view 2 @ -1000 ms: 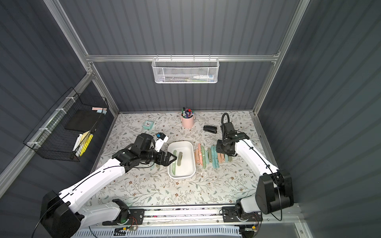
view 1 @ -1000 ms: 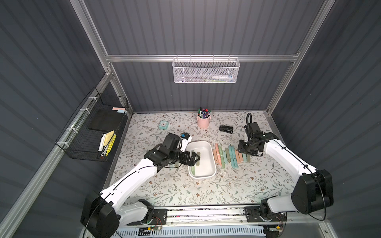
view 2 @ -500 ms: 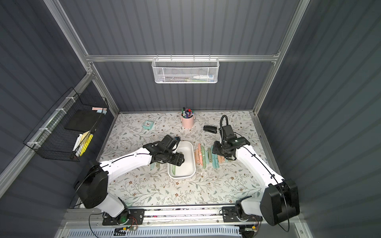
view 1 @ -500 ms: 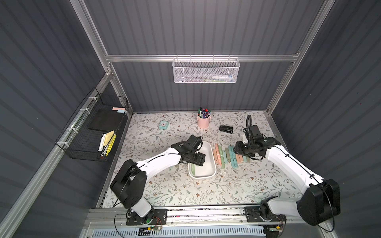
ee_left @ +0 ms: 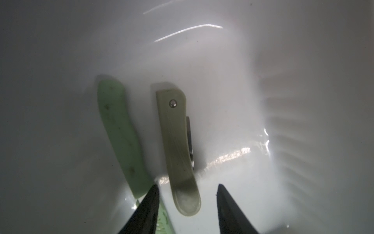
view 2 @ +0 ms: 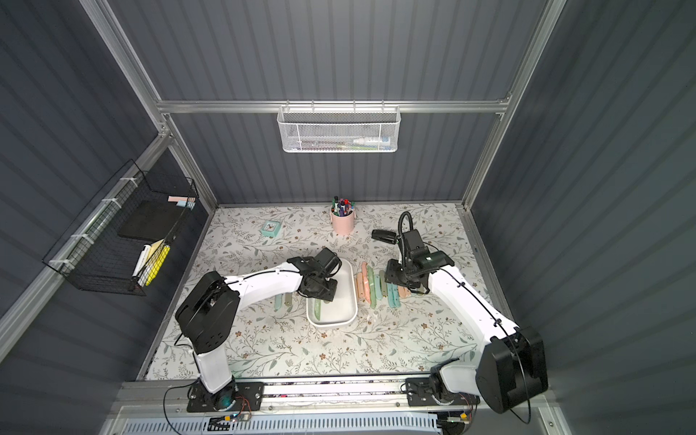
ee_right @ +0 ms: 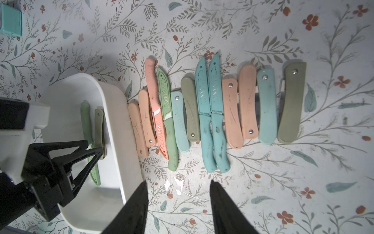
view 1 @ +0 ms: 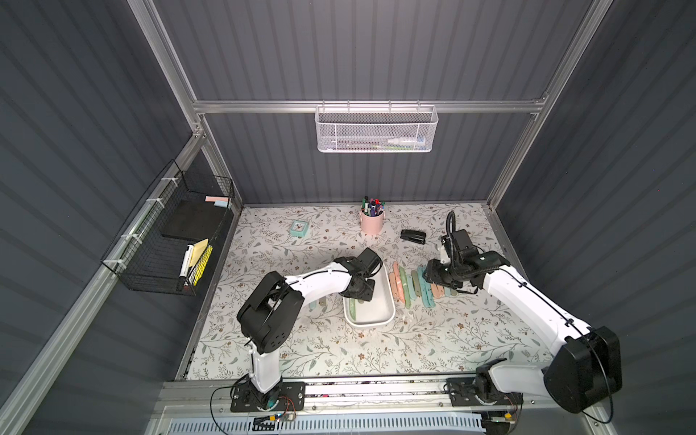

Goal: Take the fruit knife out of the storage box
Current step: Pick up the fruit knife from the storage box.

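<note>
Knives in box (ee_left: 263, 60): two, lying side by side on its floor, not touching. Olive knife (ee_left: 176, 150) is a folder, blade shut in the handle, rivet at the far end. Green knife (ee_left: 119, 137) lies beside it, nearer the box wall (it looks sheathed in the right wrist view).

Left gripper (ee_left: 187, 185) is down inside the box with its jaws spread, one finger either side of the olive knife's butt end. A gap shows on both sides, so no pinch. One finger (ee_left: 147, 210) overlaps the green knife's sheath.

Box sits mid-table (view 1: 339, 350), left arm bent over it.

Right gripper (ee_right: 178, 182) hangs above the table by the row of knives (ee_right: 202, 105), jaws spread, empty. Row lies right of the box (pink, green, teal, olive; folders and sheathed ones), nearest one just beside the box wall. Two more knives (view 1: 317, 302) lie left of the box, partly under the left arm.

Farther back: pen cup (view 1: 372, 222), clock (view 1: 299, 228), stapler (view 1: 413, 236).
</note>
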